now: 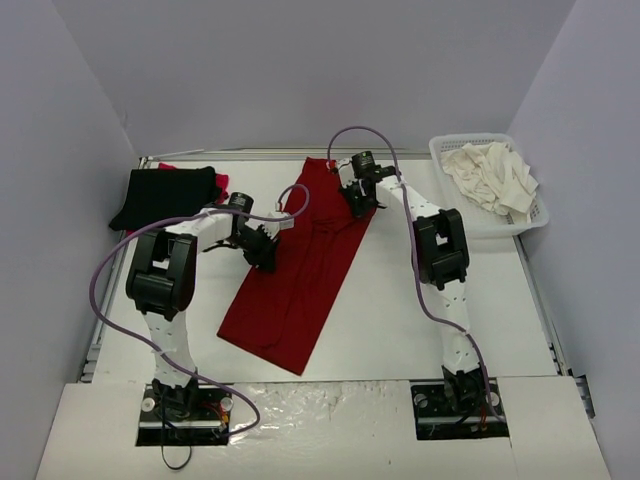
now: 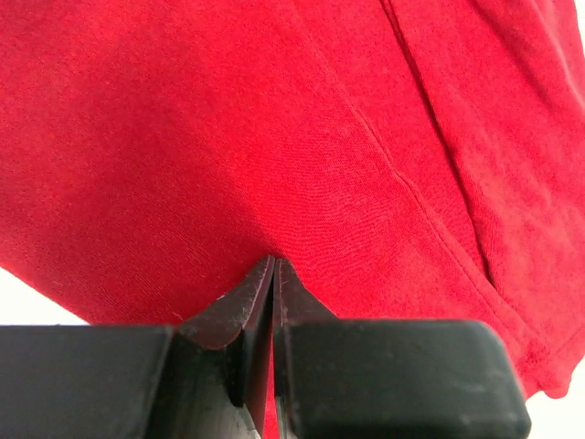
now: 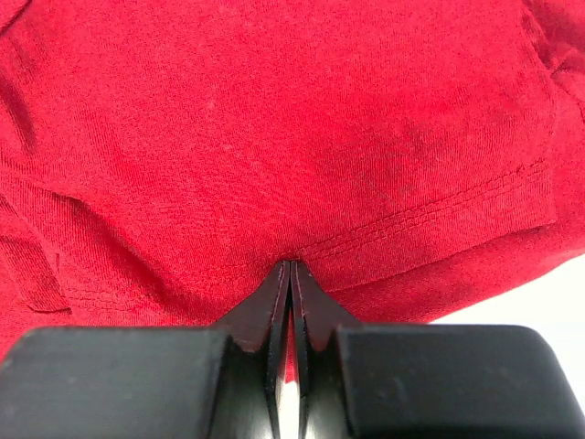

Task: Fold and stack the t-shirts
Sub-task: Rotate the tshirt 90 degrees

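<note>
- 1 white desk [image 1: 420, 330] is seen carrying everything, with the 2 arm bases bolted at its near edge.
- 1 dark red t-shirt [image 1: 295, 290] is laid as a long diagonal band across the middle of the desk. It runs from the far centre toward the near left, and a lengthwise fold is shown along it.
- 1 white lattice basket [image 1: 537, 214] is placed at the far right corner, well apart from the dark red t-shirt.
- 1 black t-shirt [image 1: 160, 195] is laid folded at the far left corner.
- Cream-white t-shirts [image 1: 490, 175] are heaped crumpled inside the basket; how many cannot be told.
- 1 bright red t-shirt [image 1: 221, 183] is seen only as a sliver under the black t-shirt's edge.
- 1 left pincer [image 1: 262, 250] is closed, its jaws pinched on the dark red t-shirt's left edge about midway along the band.
- 1 right pincer [image 1: 358, 203] is closed too, its jaws pinched on the same cloth beside a stitched hem at the band's far right side.
</note>
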### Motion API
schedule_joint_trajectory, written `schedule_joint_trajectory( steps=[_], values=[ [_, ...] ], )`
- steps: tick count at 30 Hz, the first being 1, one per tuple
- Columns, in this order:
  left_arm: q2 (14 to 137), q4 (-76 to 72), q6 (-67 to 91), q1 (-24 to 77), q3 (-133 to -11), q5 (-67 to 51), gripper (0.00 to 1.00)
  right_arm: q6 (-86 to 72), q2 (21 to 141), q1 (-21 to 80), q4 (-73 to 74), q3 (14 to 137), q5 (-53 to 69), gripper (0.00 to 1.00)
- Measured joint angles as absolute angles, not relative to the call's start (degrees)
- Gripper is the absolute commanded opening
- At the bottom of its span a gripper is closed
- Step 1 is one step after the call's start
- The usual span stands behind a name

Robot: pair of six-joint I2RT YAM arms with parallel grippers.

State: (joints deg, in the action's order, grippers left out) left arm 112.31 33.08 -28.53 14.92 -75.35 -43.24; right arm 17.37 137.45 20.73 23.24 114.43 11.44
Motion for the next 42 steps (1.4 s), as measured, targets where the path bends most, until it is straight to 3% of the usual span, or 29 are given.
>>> schedule_joint_trajectory(
  steps=[12,22,30,42],
  values=[
    [111.37,34.11,-29.71,14.94,-73.14,-45.01,0.02,17.65,142.23,20.32,24.38,122.34,11.57,0.0],
    [110.19,36.58,-30.48,18.9,-69.91,-49.67,0.02,19.05,151.83,18.79,24.84,138.37,11.73,0.0],
    [115.28,40.05,-28.99,26.44,-77.21,-50.59,0.02,20.82,155.83,17.54,22.72,144.14,11.14,0.0],
    [119.11,40.38,-24.69,27.64,-84.75,-49.39,0.02,25.23,155.92,17.43,18.85,142.93,5.82,0.0]
  ],
)
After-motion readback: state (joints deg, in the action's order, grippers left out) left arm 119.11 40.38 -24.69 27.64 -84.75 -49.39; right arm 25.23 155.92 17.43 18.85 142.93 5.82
